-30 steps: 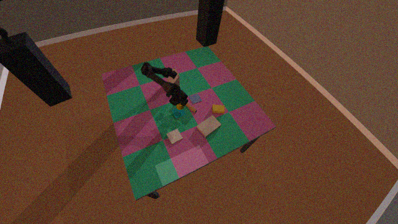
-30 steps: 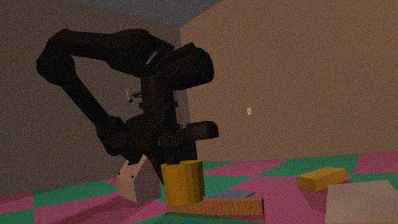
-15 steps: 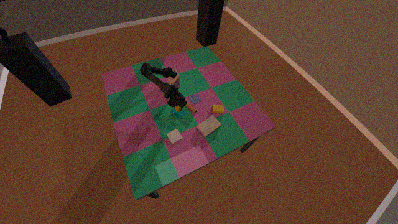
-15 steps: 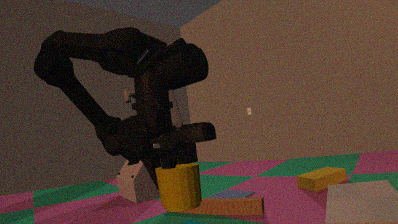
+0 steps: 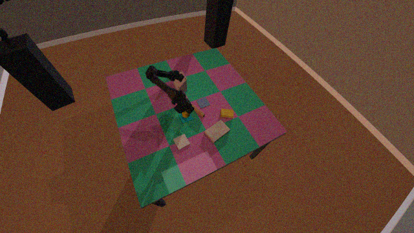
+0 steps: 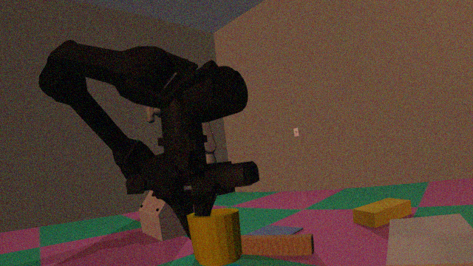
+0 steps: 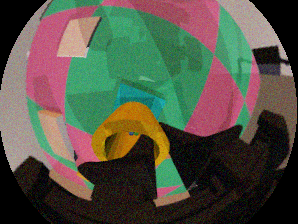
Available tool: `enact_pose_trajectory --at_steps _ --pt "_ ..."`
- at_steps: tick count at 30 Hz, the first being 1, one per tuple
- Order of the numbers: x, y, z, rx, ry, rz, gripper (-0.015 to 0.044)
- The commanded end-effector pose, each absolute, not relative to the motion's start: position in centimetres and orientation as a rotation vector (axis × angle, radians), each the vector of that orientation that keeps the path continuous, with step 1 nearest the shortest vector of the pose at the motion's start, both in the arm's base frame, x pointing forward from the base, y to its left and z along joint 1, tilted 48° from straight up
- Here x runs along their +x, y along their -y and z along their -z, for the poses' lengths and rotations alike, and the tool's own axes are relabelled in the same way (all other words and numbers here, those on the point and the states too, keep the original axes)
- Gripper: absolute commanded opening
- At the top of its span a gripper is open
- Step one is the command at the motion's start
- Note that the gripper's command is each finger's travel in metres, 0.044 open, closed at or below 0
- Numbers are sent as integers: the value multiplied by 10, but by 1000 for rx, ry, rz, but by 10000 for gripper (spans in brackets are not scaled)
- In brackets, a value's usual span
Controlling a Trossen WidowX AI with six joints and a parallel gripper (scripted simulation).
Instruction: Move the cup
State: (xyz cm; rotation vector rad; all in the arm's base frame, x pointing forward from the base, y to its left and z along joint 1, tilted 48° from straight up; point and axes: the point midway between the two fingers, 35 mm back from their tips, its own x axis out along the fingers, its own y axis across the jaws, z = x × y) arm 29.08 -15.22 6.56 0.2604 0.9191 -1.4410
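Checkered in pink and green, the square table top (image 5: 152, 175) spreads out before you, standing on a brown floor (image 5: 323, 162) with dark pillars at its far edge.

Nearest to you in the exterior view, you see the yellow cylindrical cup (image 6: 215, 236) upright, its base low over a teal square pad (image 7: 141, 99) that shows just beyond the cup's rim in the wrist view. Your black parallel-jaw gripper (image 6: 202, 207) comes down from above and pinches the cup's wall at the rim, one finger inside and one outside. Something small and bluish shows inside the cup in the wrist view; you cannot tell more than that.

Just behind the cup lies an orange rectangular bar (image 6: 277, 244), and beyond that a flat grey-blue square pad (image 6: 275, 230). To the right, a pale beige flat slab (image 6: 429, 240) sits near you, with a yellow rectangular block (image 6: 382, 211) farther back. From the top view a smaller beige square tile (image 5: 181, 141) lies well apart from the cup.

Behind the gripper, a pale wedge-shaped base piece (image 6: 152, 218) stands beside the black arm (image 6: 148, 77).
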Motion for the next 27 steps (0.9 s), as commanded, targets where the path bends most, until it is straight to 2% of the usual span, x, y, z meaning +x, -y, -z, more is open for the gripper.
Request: enact_pose_trajectory --at_steps 1,27 --pt "288 156 -61 251 -925 1442 0" --pt "286 171 -50 258 -918 1443 0"
